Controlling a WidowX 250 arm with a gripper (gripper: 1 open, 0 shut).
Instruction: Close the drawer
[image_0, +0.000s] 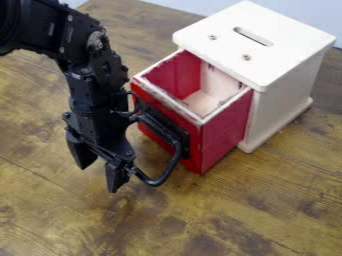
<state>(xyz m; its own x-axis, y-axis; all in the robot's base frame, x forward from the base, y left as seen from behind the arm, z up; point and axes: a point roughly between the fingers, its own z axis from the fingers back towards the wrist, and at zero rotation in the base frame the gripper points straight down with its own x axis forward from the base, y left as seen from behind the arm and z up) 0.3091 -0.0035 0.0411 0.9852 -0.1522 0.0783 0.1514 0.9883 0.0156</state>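
The red drawer (214, 125) with pale wood inside stands pulled out of the pale wooden casing (274, 60). Its black front plate (150, 118) faces left and its black wire loop handle (163, 160) hangs toward the table. My black gripper (99, 168) points down just left of the handle. Its fingers (116, 176) stand slightly apart with nothing between them. One fingertip is close to the handle's lower end; I cannot tell if it touches.
The worn wooden table (241, 215) stretches in front and to the right. My black arm (60, 45) comes in from the upper left. The casing has a slot (251, 33) on top.
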